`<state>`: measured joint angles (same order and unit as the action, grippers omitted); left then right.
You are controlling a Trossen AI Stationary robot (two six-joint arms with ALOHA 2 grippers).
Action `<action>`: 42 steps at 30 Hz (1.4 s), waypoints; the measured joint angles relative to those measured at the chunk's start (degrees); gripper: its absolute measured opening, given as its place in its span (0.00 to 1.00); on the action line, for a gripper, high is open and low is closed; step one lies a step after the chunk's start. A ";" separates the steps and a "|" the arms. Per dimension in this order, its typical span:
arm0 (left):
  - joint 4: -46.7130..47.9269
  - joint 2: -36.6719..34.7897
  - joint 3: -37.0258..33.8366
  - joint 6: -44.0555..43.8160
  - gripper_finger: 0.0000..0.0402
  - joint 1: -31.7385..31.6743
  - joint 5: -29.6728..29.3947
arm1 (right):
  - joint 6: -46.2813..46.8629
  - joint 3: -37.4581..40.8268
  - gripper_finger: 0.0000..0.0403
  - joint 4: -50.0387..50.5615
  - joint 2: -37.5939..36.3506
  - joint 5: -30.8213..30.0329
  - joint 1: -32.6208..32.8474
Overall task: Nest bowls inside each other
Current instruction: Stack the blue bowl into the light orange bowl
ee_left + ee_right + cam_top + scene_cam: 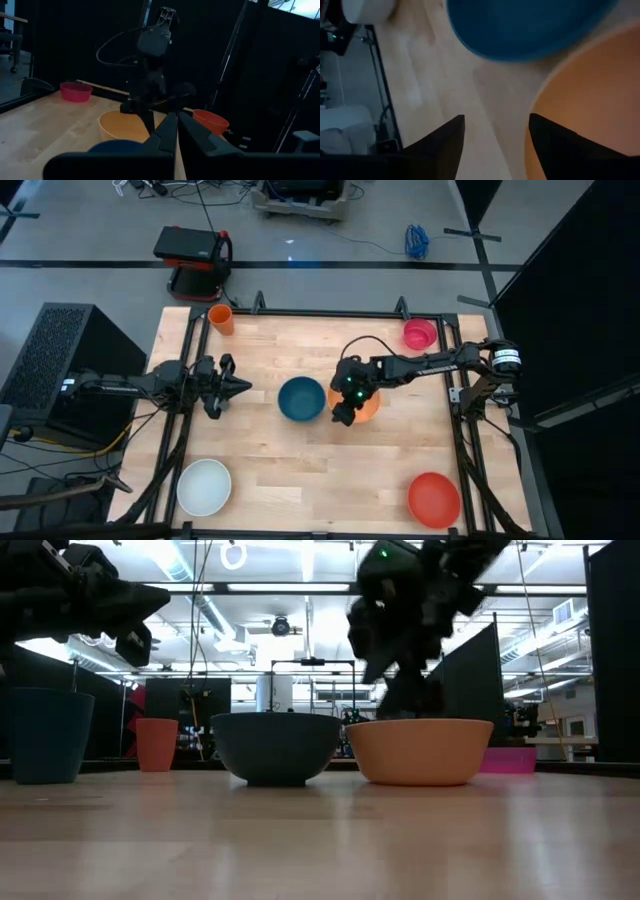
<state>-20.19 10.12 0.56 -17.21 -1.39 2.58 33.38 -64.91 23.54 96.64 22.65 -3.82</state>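
Observation:
The dark teal bowl (301,399) and the orange bowl (370,408) stand upright side by side on the table's middle, their rims close together (275,747) (420,750). My right gripper (343,412) hovers open over the orange bowl's edge nearest the teal bowl. In the right wrist view (495,135) one finger is above the orange bowl's inside (585,100) and the other above bare table, with the teal bowl (530,25) just ahead. My left gripper (240,387) waits shut at the table's left, pointing at the teal bowl.
The pink bowl (420,334) sits at the far right corner, the red bowl (434,499) near right, the white bowl (204,486) near left. An orange cup (221,319) stands at the far left. The low view shows a dark blue cup (45,735) at the left.

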 joint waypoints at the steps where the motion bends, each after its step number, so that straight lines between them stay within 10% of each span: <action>1: -0.15 0.00 0.04 0.01 0.00 0.00 -0.04 | -0.70 -1.45 0.51 1.72 -0.04 -0.39 -0.11; 24: 1.12 10.85 1.72 -1.38 0.00 0.00 1.79 | -4.81 -22.79 0.42 27.33 -11.17 -16.00 -1.59; 42: 37.05 45.28 35.97 21.72 0.02 0.02 4.92 | 0.11 -22.79 0.41 27.34 -19.70 -22.44 -1.42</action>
<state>16.86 55.40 36.52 4.51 -1.37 7.50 33.50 -87.70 50.87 76.94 0.21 -5.24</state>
